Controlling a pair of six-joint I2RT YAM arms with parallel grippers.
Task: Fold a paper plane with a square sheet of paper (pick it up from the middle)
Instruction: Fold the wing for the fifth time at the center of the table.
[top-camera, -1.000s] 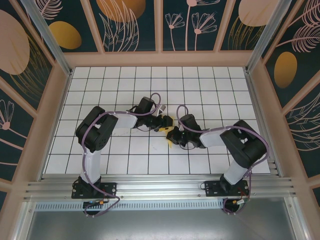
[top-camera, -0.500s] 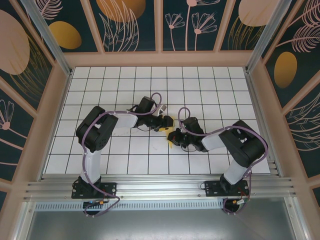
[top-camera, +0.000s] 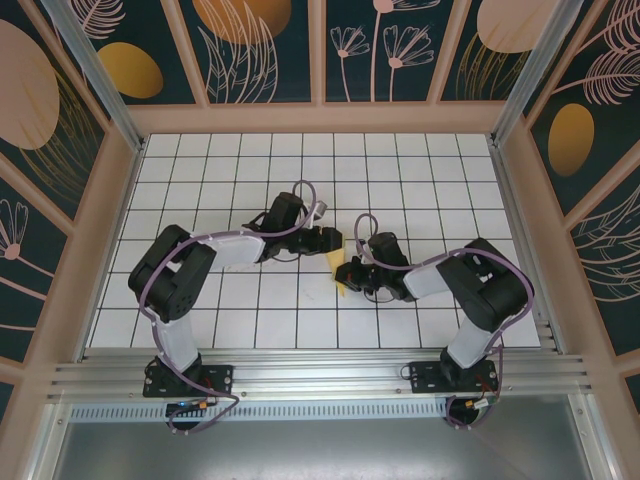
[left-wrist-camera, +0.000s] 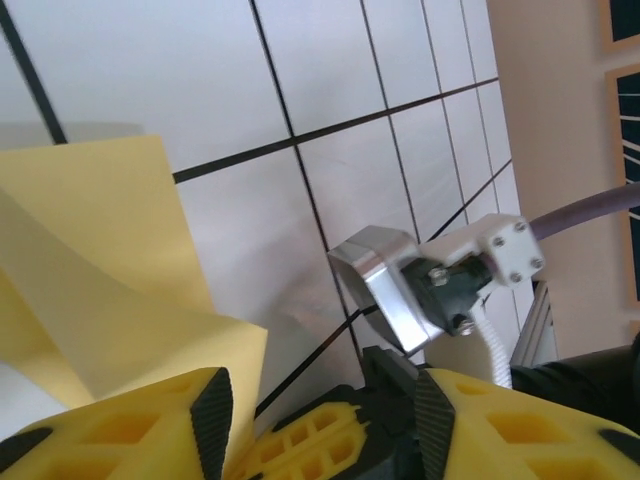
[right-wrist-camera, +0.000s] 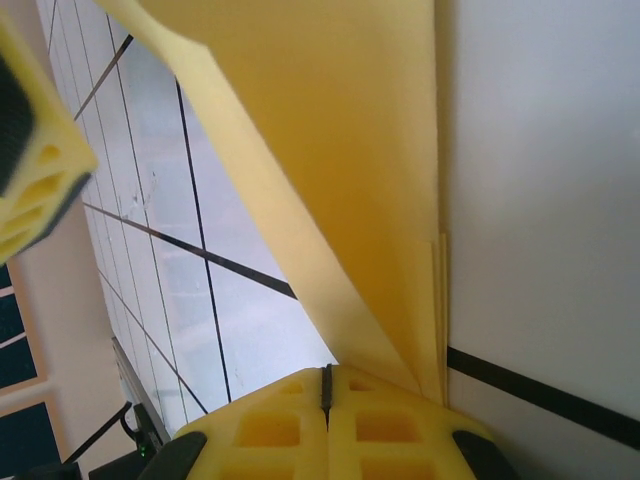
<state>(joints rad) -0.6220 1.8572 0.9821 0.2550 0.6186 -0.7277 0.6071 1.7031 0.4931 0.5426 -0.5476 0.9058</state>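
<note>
A white gridded table (top-camera: 220, 160) fills the floor of a wood-framed enclosure whose dark panels (top-camera: 260, 50) carry pale flower and leaf drawings; an aluminium rail (top-camera: 320, 380) runs along the near edge, where both arm bases are bolted. The two arms bend in toward the middle of the table and meet there; the left gripper (top-camera: 333, 243) sits just beside the right gripper (top-camera: 352, 272), slightly farther from the bases. The yellow sheet of paper (top-camera: 342, 287) lies between them near the table's centre, partly folded and lifted off the tiles at one side. From the right wrist, the right gripper (right-wrist-camera: 325, 390) is clenched, its two yellow fingers pressed flat together with only a thin seam between; the sheet (right-wrist-camera: 340, 150) runs down behind the right-hand finger in several stacked layers, beside that seam; a finger of the left gripper (right-wrist-camera: 30, 170) shows at the upper left, apart from the sheet. From the left wrist, the left gripper (left-wrist-camera: 323, 430) has its jaws standing apart, released; the sheet (left-wrist-camera: 120, 270) slopes up on the left, a crease running across it, and its edge reaches just beside the black pad (left-wrist-camera: 212, 420) of one finger; a metal bracket (left-wrist-camera: 385, 285) on the other arm and a purple cable (left-wrist-camera: 590, 205) lie beyond.
</note>
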